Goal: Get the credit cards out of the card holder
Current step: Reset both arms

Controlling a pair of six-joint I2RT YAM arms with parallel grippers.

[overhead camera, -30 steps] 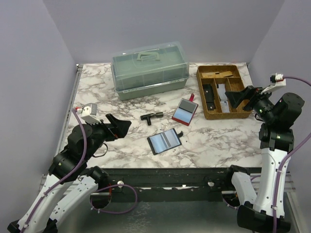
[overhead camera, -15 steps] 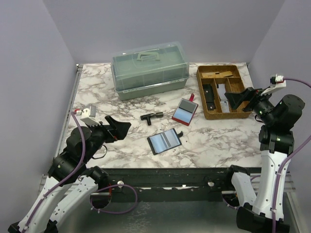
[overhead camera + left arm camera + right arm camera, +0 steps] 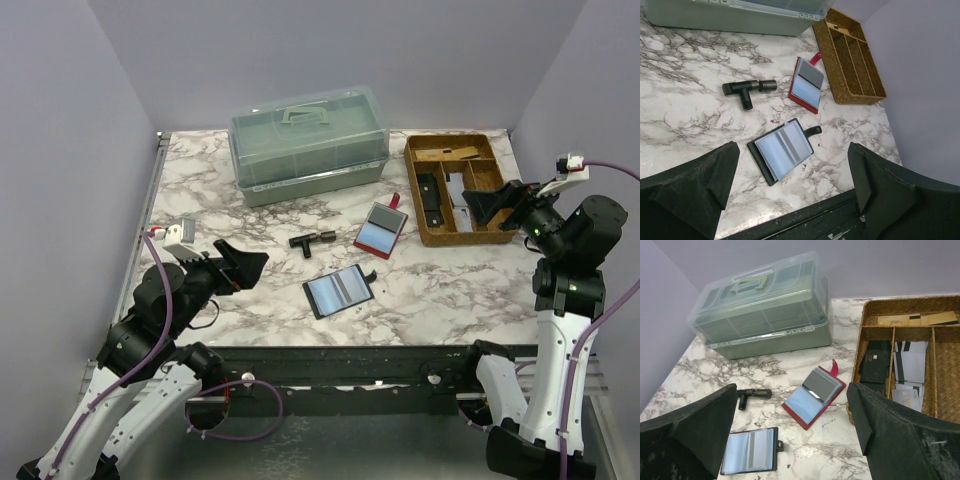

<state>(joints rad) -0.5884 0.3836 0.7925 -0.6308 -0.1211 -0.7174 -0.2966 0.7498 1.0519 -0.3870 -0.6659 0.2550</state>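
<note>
A black card holder (image 3: 338, 290) lies open on the marble near the front, with pale blue and grey credit cards (image 3: 785, 147) in its sleeves. Behind it a red card holder (image 3: 381, 229) also lies open, showing a grey and a pale blue card (image 3: 813, 392). My left gripper (image 3: 240, 265) hovers open at the front left, well left of the black holder (image 3: 757, 152). Also open, my right gripper (image 3: 497, 203) hangs over the wicker tray's near edge. Neither gripper holds anything.
A green lidded plastic box (image 3: 308, 142) stands at the back. A wicker tray (image 3: 413, 190) at the back right holds black, white and tan cards in compartments. A small black T-shaped part (image 3: 312, 240) lies left of the red holder.
My left arm has barely moved. The right arm has barely shifted. Both holders lie as before.
</note>
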